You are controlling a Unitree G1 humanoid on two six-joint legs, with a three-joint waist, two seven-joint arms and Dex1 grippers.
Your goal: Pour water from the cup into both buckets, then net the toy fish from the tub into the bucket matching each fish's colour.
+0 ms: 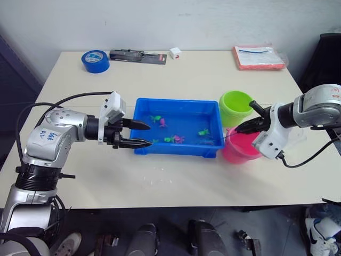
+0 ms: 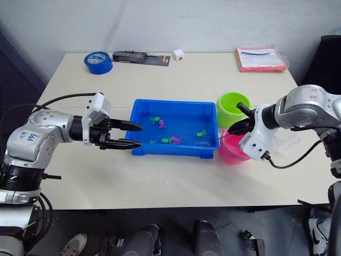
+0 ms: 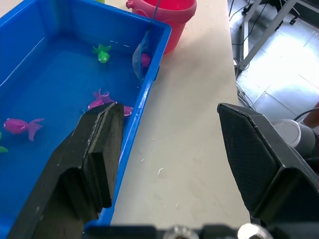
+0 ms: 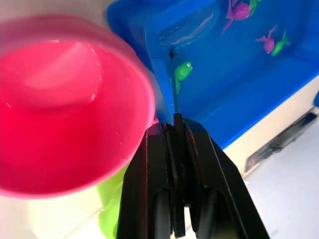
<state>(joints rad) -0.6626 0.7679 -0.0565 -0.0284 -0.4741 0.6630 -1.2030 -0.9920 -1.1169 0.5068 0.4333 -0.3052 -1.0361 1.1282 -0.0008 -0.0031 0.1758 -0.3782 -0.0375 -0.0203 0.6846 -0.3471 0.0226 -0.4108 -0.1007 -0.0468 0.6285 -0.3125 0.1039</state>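
Observation:
The blue tub (image 1: 176, 149) holds water and several toy fish, among them a green one (image 1: 203, 132) and a pink one (image 1: 162, 122). My right gripper (image 1: 241, 128) is shut on the net's thin handle above the pink bucket (image 1: 240, 152). The net's hoop (image 4: 192, 29) dips into the tub's near right corner, beside a green fish (image 4: 182, 70). The green bucket (image 1: 235, 106) stands just behind the pink one. My left gripper (image 1: 145, 134) is open at the tub's left end, one finger over the water and one outside the front wall. Clear plastic (image 2: 284, 140), possibly the cup, shows behind my right forearm.
Along the table's far edge lie a blue tape roll (image 1: 96, 61), a black tool pack (image 1: 137, 56), a small white cube (image 1: 175, 52) and a red packet (image 1: 258, 57). Water drops speckle the table in front of the tub.

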